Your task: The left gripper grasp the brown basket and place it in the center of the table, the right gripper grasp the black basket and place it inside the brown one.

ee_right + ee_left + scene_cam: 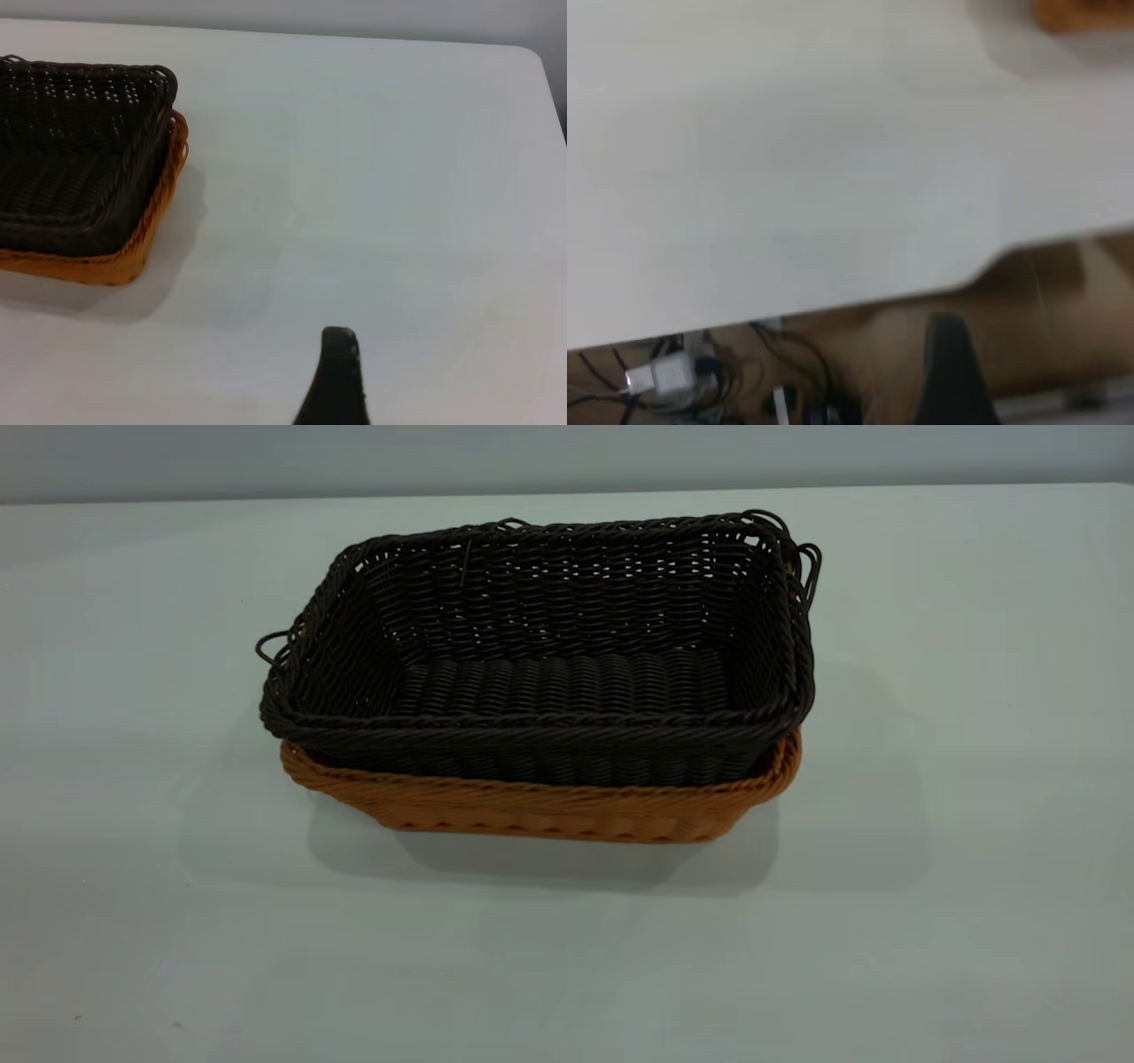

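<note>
So the black basket (567, 646) is sitting nested inside the brown basket (549, 810), roughly mid-table (133, 912), with its rim riding higher than the tan rim all the way round. It looks a bit skewed, higher at the right end than at the left. Thin loop handles stick out at the left and the far right corner.

The exterior view shows both baskets whole but neither arm at all. The right wrist view catches just one end of the stack, black basket (75, 150) inside brown basket (133, 257), plus a single dark fingertip of the right gripper (337, 381) hanging over bare table (399, 177), well apart from the baskets. Only one finger shows, so I can't tell if it's apart or together. The left wrist view gives a tiny orange sliver of the brown basket (1081, 13), the table (788, 159) edge, and the floor below with cables and a white plug block (664, 374). One blurred dark prong of the left gripper (950, 372) shows there, past the table edge; can't tell its state either.

Loads of open tabletop on every side of the baskets, nothing near the edges. No labels or writing readable anywhere.
</note>
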{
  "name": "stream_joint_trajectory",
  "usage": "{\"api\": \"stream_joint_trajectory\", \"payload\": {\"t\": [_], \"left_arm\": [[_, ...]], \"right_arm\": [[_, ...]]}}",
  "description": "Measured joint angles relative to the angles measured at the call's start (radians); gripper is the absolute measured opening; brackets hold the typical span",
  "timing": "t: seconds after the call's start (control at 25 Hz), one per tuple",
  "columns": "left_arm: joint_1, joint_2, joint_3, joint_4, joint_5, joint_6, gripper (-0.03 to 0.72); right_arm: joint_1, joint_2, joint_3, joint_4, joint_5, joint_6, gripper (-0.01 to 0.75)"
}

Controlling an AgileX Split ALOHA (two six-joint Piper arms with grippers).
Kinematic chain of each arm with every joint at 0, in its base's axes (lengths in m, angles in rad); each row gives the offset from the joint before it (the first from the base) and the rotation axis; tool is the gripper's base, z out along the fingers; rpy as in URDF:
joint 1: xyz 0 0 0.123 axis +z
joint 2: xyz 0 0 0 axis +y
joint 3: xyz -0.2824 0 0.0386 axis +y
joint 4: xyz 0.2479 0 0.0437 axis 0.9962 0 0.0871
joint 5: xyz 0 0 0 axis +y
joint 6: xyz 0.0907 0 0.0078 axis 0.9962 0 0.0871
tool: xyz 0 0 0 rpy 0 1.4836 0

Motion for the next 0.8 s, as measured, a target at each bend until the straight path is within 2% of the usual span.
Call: {"api": "stream_joint_trajectory", "payload": {"t": [0.12, 0.24, 0.36, 0.8], "left_arm": [[0.089, -0.096, 0.0, 0.0, 0.001, 0.0, 0.458], [0.124, -0.201, 0.0, 0.0, 0.008, 0.0, 0.458], [0.124, -0.286, 0.0, 0.0, 0.017, 0.0, 0.458], [0.124, -0.292, 0.0, -0.001, 0.023, -0.001, 0.458]], "right_arm": [[0.0, 0.0, 0.0, 0.0, 0.0, 0.0, 0.562], [0.0, 0.0, 0.0, 0.0, 0.0, 0.0, 0.562], [0.0, 0.0, 0.0, 0.0, 0.0, 0.0, 0.562], [0.0, 0.0, 0.0, 0.0, 0.0, 0.001, 0.562]]}}
